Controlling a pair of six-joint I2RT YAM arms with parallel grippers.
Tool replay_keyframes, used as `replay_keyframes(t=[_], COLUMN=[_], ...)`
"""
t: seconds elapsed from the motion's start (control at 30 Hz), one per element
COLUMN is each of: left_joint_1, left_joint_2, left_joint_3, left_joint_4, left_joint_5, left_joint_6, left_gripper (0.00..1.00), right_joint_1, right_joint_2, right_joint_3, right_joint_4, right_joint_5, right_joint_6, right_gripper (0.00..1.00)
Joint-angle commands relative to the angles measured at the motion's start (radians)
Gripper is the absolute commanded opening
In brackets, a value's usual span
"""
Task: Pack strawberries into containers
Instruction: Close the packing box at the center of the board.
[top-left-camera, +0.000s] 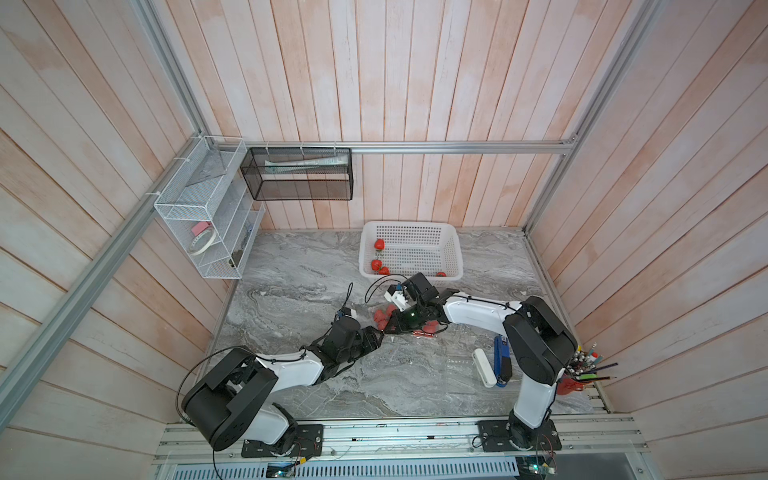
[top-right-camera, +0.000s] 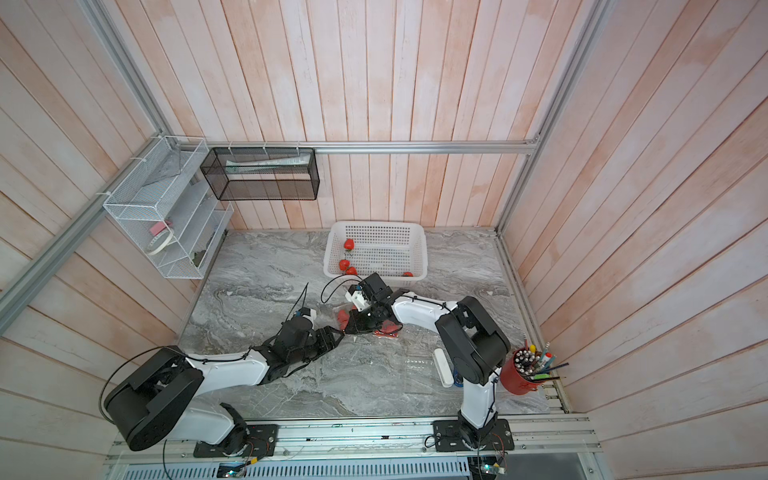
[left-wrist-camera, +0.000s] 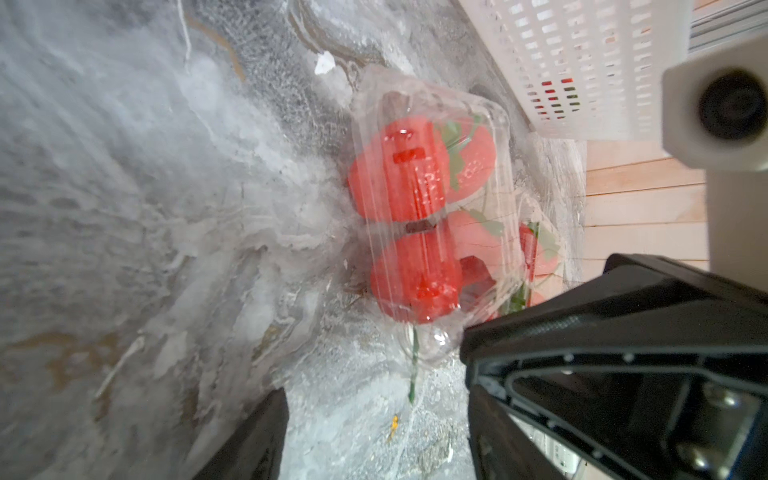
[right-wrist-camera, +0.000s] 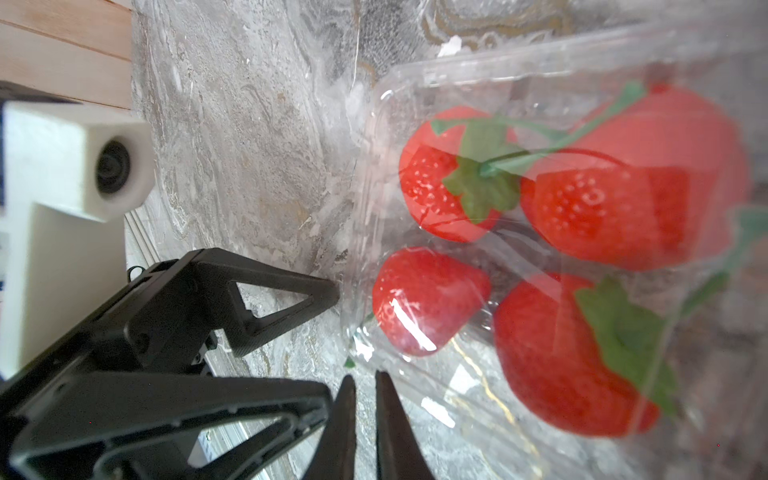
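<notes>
Grey marble tabletop (top-left-camera: 291, 270) is carrying the work area, with pale plank walls enclosing it. At far left, a white wire rack (top-left-camera: 199, 208) is hanging on the wall. The left gripper (right-wrist-camera: 332, 345) is reaching in with its two fingers spread wide apart and gripping nothing. One fingertip (right-wrist-camera: 328, 291) is standing right at the side wall of a clear container (right-wrist-camera: 365, 208), but contact cannot be confirmed. The container is lying on the marble near the table's middle and is enclosing four strawberries (right-wrist-camera: 449, 183). The right gripper (right-wrist-camera: 365, 378) is sitting just beside the container's corner with its jaws drawn almost together. Whether they are pinching the rim cannot be told. Behind it, a white basket (top-left-camera: 407, 224) is holding four more berries (top-left-camera: 379, 244). At far right, a red pencil cup (top-right-camera: 519, 380) is standing at the table edge.
</notes>
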Motion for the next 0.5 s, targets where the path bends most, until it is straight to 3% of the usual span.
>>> replay_keyframes(t=[0.0, 0.17, 0.47], left_joint_1=[0.002, 0.0, -0.001], left_joint_2=[0.031, 0.017, -0.011], left_joint_3=[0.028, 0.035, 0.067], left_joint_4=[0.017, 0.0, -0.073], left_joint_5=[0.016, 0.041, -0.025], left_joint_6=[0.012, 0.033, 0.075], left_gripper=[0.72, 0.62, 0.67], right_joint_1=[-0.004, -0.007, -0.01], right_joint_2=[0.017, 0.014, 0.02], right_joint_3=[0.008, 0.021, 0.065], right_joint_4=[0.01, 0.006, -0.022], right_joint_5=[-0.008, -0.014, -0.024], right_joint_6=[-0.007, -0.005, -0.014], right_gripper=[0.13, 0.12, 0.13])
